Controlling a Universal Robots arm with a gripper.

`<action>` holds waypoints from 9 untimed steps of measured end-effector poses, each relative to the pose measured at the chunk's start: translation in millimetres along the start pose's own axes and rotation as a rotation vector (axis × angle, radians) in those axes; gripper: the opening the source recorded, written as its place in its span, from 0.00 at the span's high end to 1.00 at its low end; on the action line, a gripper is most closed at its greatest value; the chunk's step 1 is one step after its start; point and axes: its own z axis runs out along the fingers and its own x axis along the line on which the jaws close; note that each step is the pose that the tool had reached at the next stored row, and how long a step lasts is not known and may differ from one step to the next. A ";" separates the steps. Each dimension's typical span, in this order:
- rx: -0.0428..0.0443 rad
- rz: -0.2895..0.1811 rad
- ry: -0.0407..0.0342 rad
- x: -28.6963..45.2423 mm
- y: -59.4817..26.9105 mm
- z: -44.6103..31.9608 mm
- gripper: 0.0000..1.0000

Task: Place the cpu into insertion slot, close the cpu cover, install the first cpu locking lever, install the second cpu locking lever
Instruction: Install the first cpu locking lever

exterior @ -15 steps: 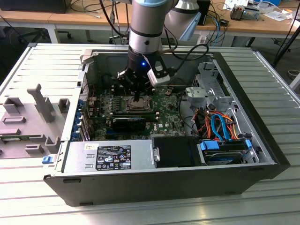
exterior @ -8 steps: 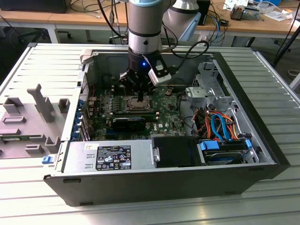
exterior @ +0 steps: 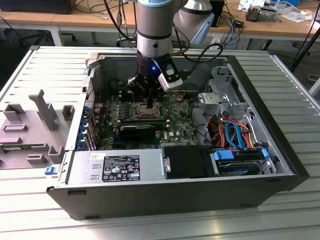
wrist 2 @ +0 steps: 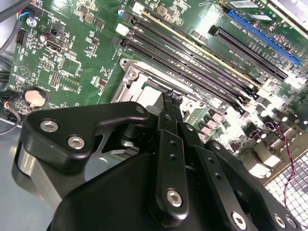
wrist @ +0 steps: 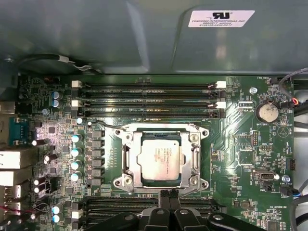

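Narrowed to a pinch, with its fingertips pressed together and nothing between them, the tool (wrist: pixel 169 194) hovered just beside the edge of the cpu cover (wrist: pixel 163 133), which lay shut over the insertion slot (wrist: pixel 126 159). The cpu (wrist: pixel 160 160) sat seated in that slot, its silver top showing through the cover's window. A thin locking lever (wrist: pixel 107 125) ran along the cover's far edge. Judged from this, pressing a lever down called for steady downward contact, kept clear of the motherboard (wrist: pixel 245 159).
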 end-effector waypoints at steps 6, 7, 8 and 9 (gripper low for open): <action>-0.0019 0.000 -0.0031 3.1 -0.2 -7.9 0.89; -0.0021 0.000 -0.0048 5.3 -0.2 -8.3 0.89; -0.0020 0.000 -0.0066 7.5 -0.1 -8.5 0.89; -0.0021 0.000 -0.0086 9.9 -0.1 -8.6 0.89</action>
